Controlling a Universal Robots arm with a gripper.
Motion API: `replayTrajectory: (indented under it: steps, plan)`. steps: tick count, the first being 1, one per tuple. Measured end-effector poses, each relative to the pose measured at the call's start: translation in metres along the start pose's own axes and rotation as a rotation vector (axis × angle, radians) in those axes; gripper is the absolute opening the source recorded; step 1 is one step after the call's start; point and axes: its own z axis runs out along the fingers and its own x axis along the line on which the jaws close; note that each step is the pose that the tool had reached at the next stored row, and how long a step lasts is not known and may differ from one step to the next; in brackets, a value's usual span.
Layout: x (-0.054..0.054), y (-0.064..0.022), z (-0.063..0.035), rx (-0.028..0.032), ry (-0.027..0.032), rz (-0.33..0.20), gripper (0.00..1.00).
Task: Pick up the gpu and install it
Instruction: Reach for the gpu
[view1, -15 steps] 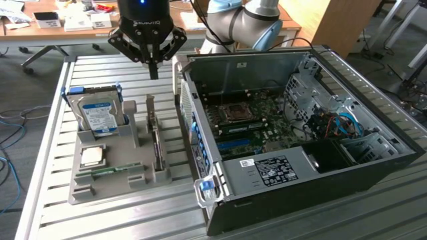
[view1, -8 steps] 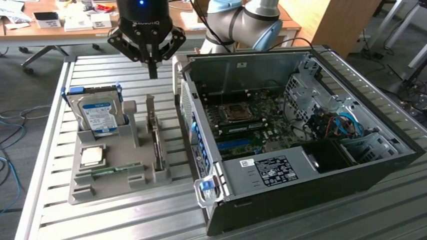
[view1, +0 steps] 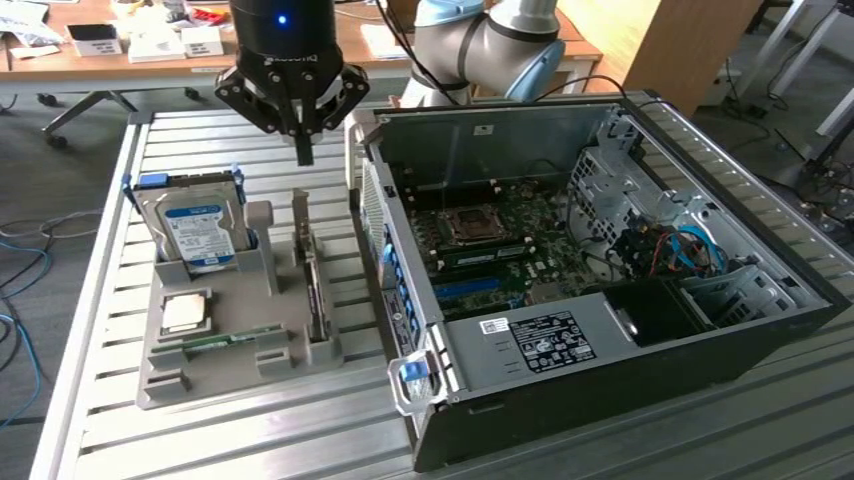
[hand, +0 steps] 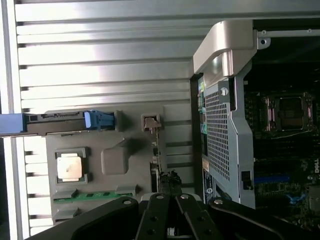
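Exterior view: narrow, empty end effector above edge-on gpu, face unseen

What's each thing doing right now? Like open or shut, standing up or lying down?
end effector, shut, empty, above the gray holder.
gpu, standing on edge in its slot, not picked up.
hard drive, standing upright in the holder.
processor chip, lying flat in its pocket.
RAM stick, standing on its long edge.
computer case, on its side, open.
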Motion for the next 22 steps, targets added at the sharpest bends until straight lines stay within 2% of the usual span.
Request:
replayTrajectory:
  steps: [4, 10, 14, 22]
  plan:
    - [0.005, -0.0005, 0.0013, 0.0, 0.0, 0.0, 0.11]
    - [0.006, -0.0021, 0.0011, 0.0, 0.0003, 0.0, 0.11]
    - [0.006, -0.0085, 0.0007, 0.0, 0.0001, 0.0, 0.11]
    - [0.008, -0.0287, -0.0005, -0.0001, 0.0001, 0.0, 0.11]
